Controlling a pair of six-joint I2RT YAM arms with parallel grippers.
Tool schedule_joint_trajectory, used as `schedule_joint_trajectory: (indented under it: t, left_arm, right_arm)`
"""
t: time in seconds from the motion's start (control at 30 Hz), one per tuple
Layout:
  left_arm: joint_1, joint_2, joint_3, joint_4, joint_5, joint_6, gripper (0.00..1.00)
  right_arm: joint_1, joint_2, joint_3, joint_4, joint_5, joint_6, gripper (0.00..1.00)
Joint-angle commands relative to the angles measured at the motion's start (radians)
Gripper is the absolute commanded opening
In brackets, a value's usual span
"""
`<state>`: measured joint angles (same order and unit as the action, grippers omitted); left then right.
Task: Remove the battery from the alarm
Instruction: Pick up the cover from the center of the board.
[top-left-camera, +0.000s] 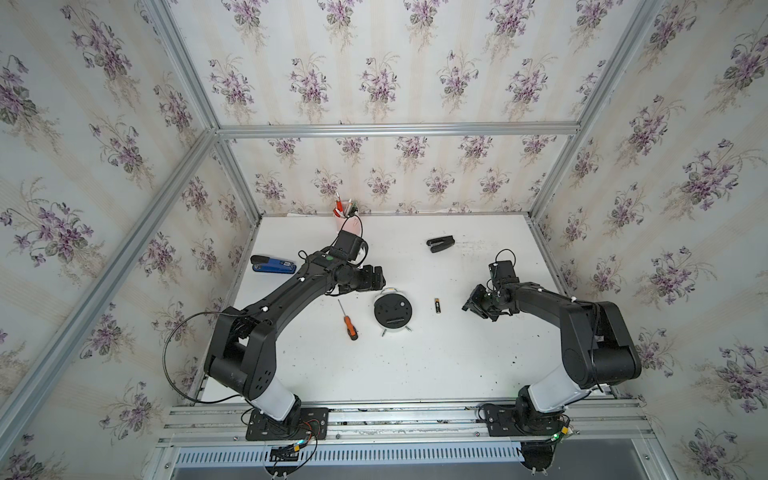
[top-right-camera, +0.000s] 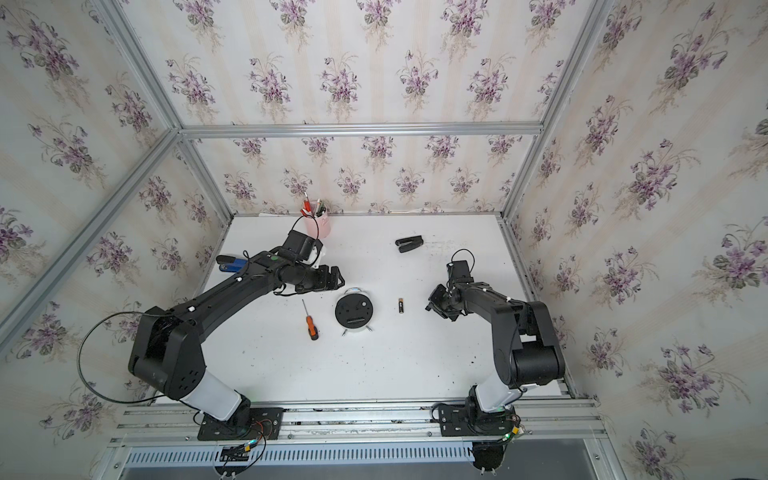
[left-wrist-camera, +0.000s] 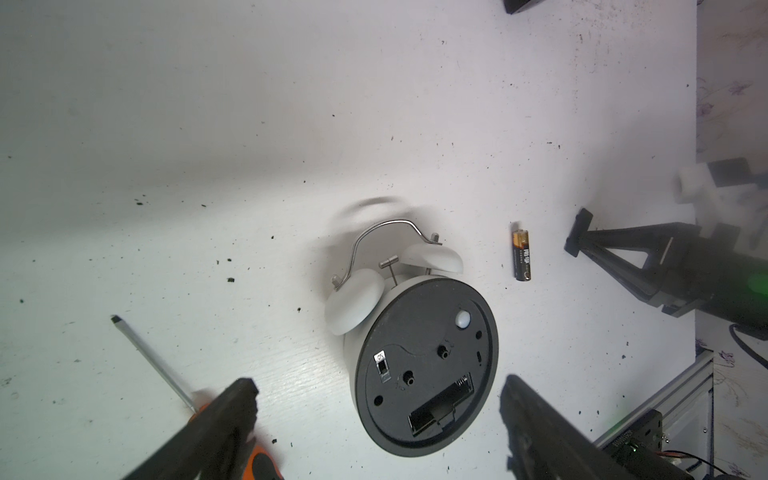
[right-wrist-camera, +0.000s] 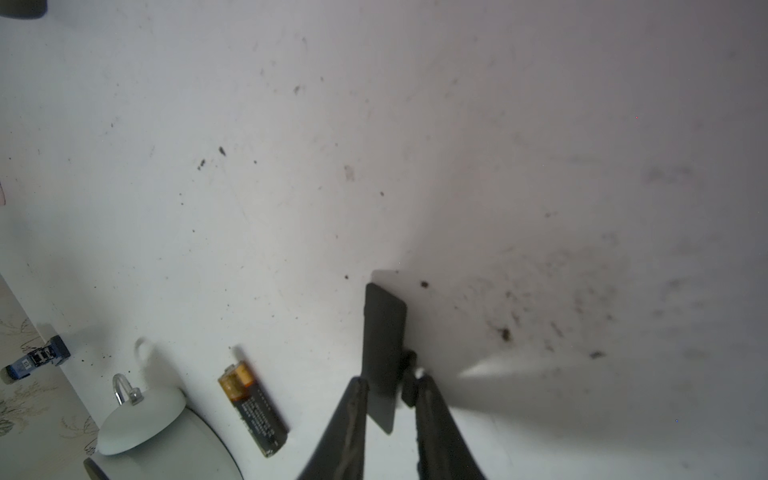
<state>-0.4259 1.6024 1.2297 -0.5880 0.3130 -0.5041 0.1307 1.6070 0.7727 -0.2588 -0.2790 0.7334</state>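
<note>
One "ON" label (left-wrist-camera: 379, 356) on alarm (left-wrist-camera: 424, 332)

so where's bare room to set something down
Widest bare patch: the near strip of the white table, on the robot's side of the orange-handled screwdriver, round white alarm clock and small black battery. Also bare: between that clock and the black stapler. Crowded: that middle row.

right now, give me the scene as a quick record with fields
alarm: lying on the table, black back up
battery bay: open, empty
battery: loose on the table beside the alarm
left fingers: open, above the alarm
right fingers: closing on a flat black piece
screwdriver: on the table, opposite side of the alarm from the battery
task state: battery out
</note>
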Motion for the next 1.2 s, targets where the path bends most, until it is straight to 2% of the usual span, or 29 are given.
schedule_joint_trajectory:
  t: [0.0,0.57,0.97,1.17]
  left_arm:
    - [0.002,-0.006,-0.002,-0.002,-0.016,0.025,0.94]
    - [0.006,0.043,0.02,-0.003,-0.018,0.05,0.93]
    - [0.006,0.057,0.038,-0.007,-0.033,0.046,0.94]
    - [0.011,0.145,0.088,-0.002,-0.04,0.027,0.93]
  right_arm:
    - [-0.002,0.009,-0.009,-0.029,0.059,-0.009,0.23]
    - [-0.017,0.015,-0.019,-0.027,0.033,-0.065,0.0]
    - [-0.017,-0.082,0.008,-0.143,-0.021,-0.124,0.0]
    - [-0.016,-0.174,0.013,-0.184,-0.114,-0.135,0.0]
